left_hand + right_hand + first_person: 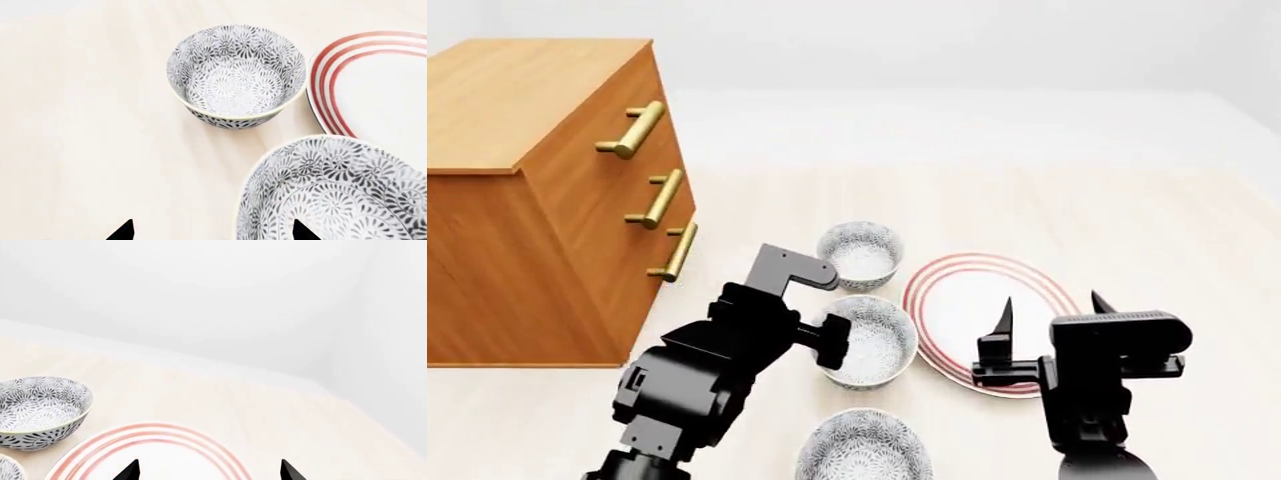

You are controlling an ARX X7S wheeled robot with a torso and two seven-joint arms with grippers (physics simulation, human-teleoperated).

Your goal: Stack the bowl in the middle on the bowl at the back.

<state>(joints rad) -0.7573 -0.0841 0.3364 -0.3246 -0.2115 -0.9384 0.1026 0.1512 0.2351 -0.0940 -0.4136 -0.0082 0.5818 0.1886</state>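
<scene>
Three patterned grey-white bowls stand in a row. The bowl at the back (pixel 861 252) sits upright on the pale table and also appears in the left wrist view (pixel 235 75) and the right wrist view (pixel 40 412). The bowl in the middle (pixel 877 342) stands just in front of it (pixel 340 195). My left gripper (pixel 831 345) is open at the middle bowl's left rim; in the left wrist view (pixel 213 232) one fingertip lies over the bowl's inside and the other outside it. My right gripper (pixel 1052 305) is open and empty above the plate (pixel 209 472).
A red-ringed plate (pixel 988 300) lies right of the bowls. A third identical bowl (pixel 864 448) stands nearest me. A wooden drawer chest (pixel 534 190) with brass handles stands at the left.
</scene>
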